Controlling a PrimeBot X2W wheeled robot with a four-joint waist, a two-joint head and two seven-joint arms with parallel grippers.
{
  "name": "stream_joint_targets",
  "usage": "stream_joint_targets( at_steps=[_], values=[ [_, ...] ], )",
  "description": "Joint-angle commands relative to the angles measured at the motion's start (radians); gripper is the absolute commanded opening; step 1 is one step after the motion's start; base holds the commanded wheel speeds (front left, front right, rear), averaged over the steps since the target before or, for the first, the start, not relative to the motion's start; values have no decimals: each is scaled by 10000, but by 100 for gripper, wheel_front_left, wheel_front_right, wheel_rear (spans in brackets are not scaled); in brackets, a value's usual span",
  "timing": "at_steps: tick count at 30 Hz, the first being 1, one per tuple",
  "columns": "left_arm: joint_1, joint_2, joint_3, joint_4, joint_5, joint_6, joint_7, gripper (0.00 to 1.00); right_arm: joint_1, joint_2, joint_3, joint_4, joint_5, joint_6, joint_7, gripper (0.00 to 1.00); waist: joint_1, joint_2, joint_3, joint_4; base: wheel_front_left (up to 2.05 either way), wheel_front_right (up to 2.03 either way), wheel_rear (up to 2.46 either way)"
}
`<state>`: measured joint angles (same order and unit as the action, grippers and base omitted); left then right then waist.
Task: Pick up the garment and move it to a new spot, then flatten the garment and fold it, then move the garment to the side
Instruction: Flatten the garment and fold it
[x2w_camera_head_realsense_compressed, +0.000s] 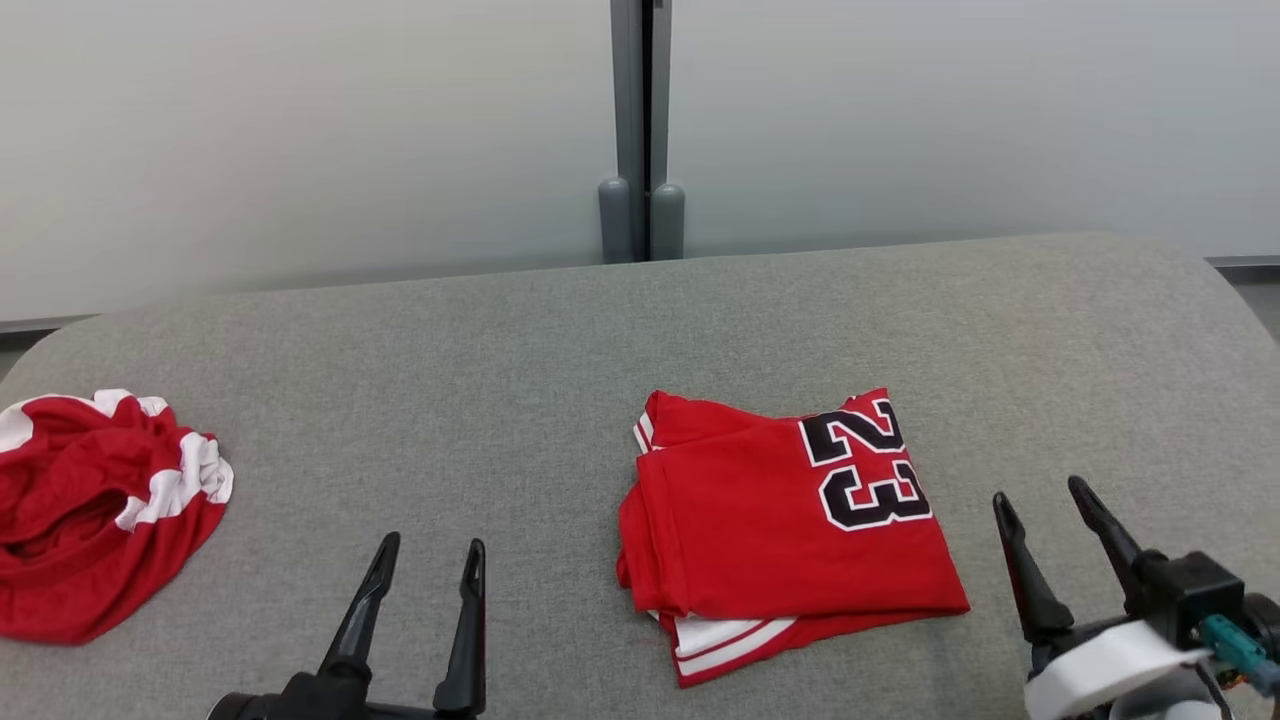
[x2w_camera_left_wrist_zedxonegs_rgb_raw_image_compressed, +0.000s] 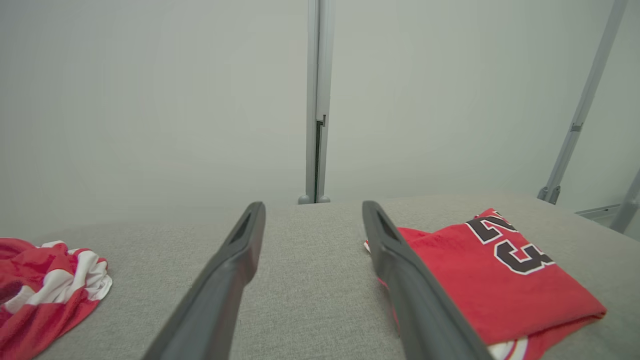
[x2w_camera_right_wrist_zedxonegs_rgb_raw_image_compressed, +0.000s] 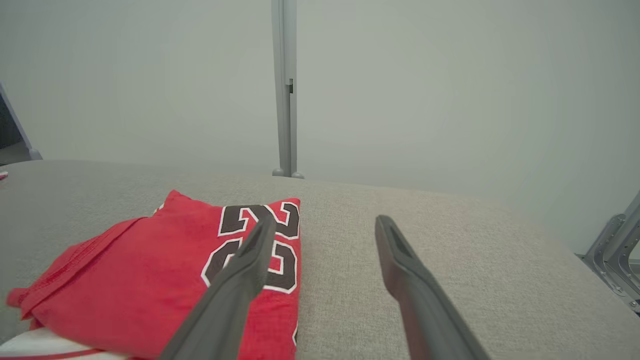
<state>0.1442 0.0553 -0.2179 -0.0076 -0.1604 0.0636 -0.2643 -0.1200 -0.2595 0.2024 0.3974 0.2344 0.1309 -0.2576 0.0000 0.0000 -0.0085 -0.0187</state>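
A red jersey (x2w_camera_head_realsense_compressed: 790, 520) with a black "23" lies folded into a rough square on the grey padded table (x2w_camera_head_realsense_compressed: 560, 340), right of centre; white-striped trim sticks out at its near edge. The folded jersey (x2w_camera_left_wrist_zedxonegs_rgb_raw_image_compressed: 500, 280) lies right of my left fingers in the left wrist view. In the right wrist view the folded jersey (x2w_camera_right_wrist_zedxonegs_rgb_raw_image_compressed: 165, 280) spreads to the left. My left gripper (x2w_camera_head_realsense_compressed: 430, 570) stands open, empty, near the front edge, left of the jersey. My right gripper (x2w_camera_head_realsense_compressed: 1050, 510) is open and empty just off the jersey's right edge.
A second red-and-white garment (x2w_camera_head_realsense_compressed: 90, 510) lies crumpled at the table's left edge; the crumpled garment (x2w_camera_left_wrist_zedxonegs_rgb_raw_image_compressed: 40, 290) is at lower left in the left wrist view. A grey post (x2w_camera_head_realsense_compressed: 640, 130) stands behind the table against pale wall panels. A metal frame (x2w_camera_right_wrist_zedxonegs_rgb_raw_image_compressed: 615, 250) rises off the right side.
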Motion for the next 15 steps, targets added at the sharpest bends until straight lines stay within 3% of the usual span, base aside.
stream_joint_targets(
  at_steps=[1, 8, 15],
  values=[
    [169, 31, 136, -132, 123, 97, 2, 100, 282, 45, -120, -241, -200, -4, -78, 100, 0, 0, -200, -171, 0, 0, 0],
    [877, -11, 729, -606, 373, 273, 2, 100, 1383, 426, -510, -1625, -749, -4, -83, 100, 0, 0, -614, -594, 0, 0, 0],
    [1359, -27, 1010, -574, 563, 256, 3, 100, 1823, 697, -607, -1784, -885, -4, -85, 100, 0, 0, -803, -712, 0, 0, 0]
  ],
)
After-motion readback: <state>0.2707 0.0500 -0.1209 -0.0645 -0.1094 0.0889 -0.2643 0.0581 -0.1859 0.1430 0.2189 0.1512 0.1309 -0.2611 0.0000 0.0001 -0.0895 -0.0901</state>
